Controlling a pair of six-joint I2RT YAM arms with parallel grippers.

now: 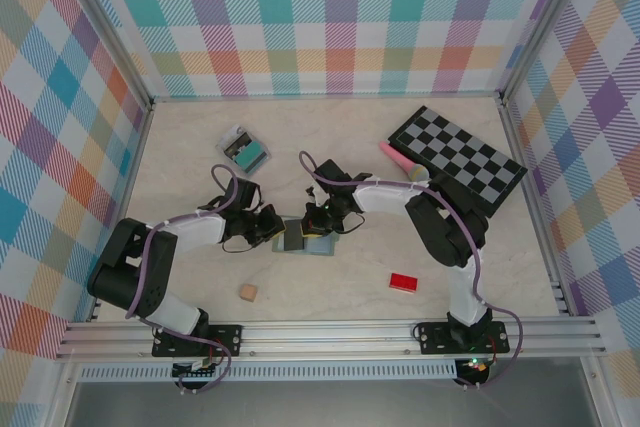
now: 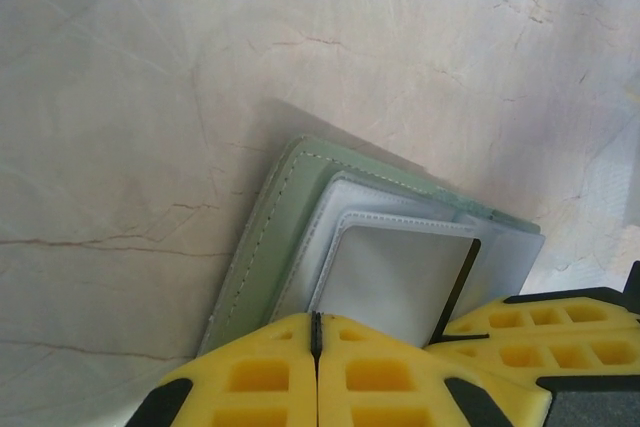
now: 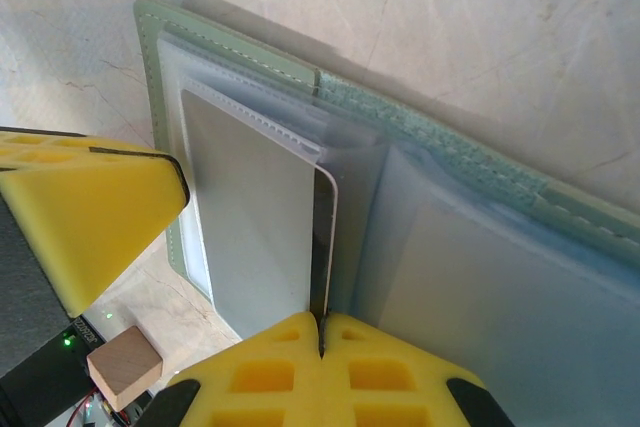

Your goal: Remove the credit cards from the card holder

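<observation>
**Right pincer pinching a grey card at the open card holder**

The right pincer (image 3: 320,325) is squeezing its yellow pads together at the right edge of a grey card (image 3: 260,217). The card is sitting partly inside a clear sleeve of the card holder (image 3: 230,45). The card holder is lying open and flat near the middle of the surface (image 1: 330,127), between the two arms. Its pale green cover is showing around the stacked sleeves.

The left pincer (image 2: 315,325) is meeting the holder from the opposite side. Its pads are pressing tight against each other at the holder's edge, and I cannot tell whether any sleeve is caught between them. The two pincers are working just beside each other.

Farther out, a teal card (image 1: 252,155) is lying toward the back left, well apart from the holder. A wooden cube (image 1: 247,292) is sitting near the front left and a red block (image 1: 403,281) near the front right. A checkered board (image 1: 457,157) is lying at the back right, with a pink object (image 1: 398,160) just beside its left edge.
</observation>
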